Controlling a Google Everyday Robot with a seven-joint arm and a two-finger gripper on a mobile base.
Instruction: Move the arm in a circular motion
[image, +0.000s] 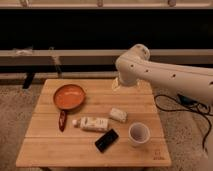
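Smooth cream shell above pale matt wood

The arm (165, 75) looks like smooth, faintly glossy cream plastic; its gripper (116, 84), tucked under the rounded joint at the table's far edge, looks equally pale. The table (50, 145) is matt slatted wood, the pan (69, 96) glossy orange, the phone (106, 140) shiny black.

A light wooden slatted table (50, 150) stood on a speckled floor (15, 110). At its ten o'clock sat an orange pan (69, 96), its dark red handle (62, 120) running down toward seven. At the centre lay a white tube (93, 123), a small pale packet (118, 115) just beside it at two o'clock. A black phone (106, 140) lay at six, a white cup (138, 133) upright at four. The gripper (119, 84) hung over the table's one o'clock edge.
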